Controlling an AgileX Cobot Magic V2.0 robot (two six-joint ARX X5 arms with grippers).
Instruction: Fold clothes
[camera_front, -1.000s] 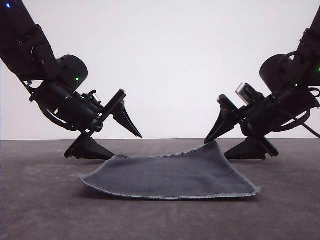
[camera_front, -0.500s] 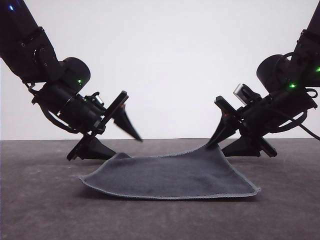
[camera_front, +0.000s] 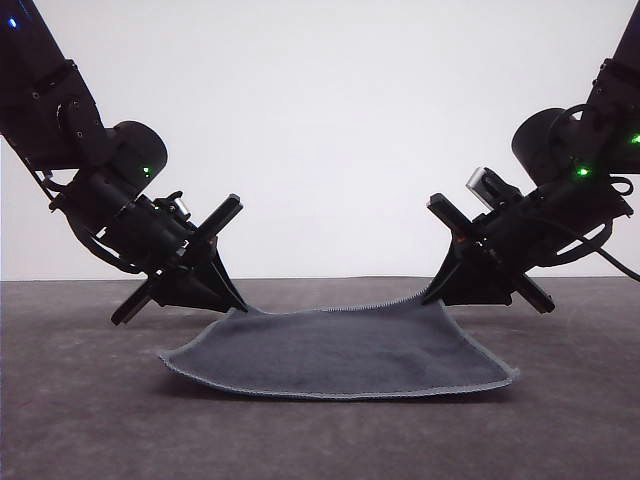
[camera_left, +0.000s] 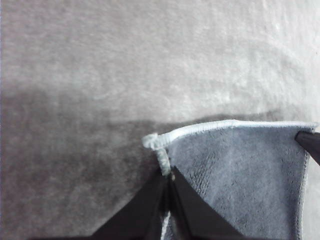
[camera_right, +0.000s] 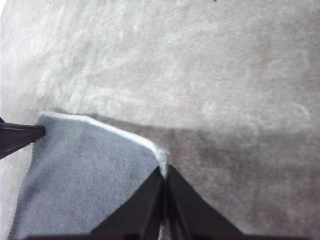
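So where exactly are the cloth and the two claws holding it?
cloth (camera_front: 350, 355), front view, middle of its grey face.
left gripper (camera_left: 169, 176), left wrist view, fingertips shut on the cloth's corner.
right gripper (camera_right: 164, 172), right wrist view, fingertips shut on the cloth's other far corner.

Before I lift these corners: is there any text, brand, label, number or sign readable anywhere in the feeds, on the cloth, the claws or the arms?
None. No readable text, number or sign in any view.
The cloth shows plain grey fleece with stitched edging and no visible tag.
The left claw and right claw are plain black.
The arms carry small green lights and one blue light, not characters.
The table is bare of markings.
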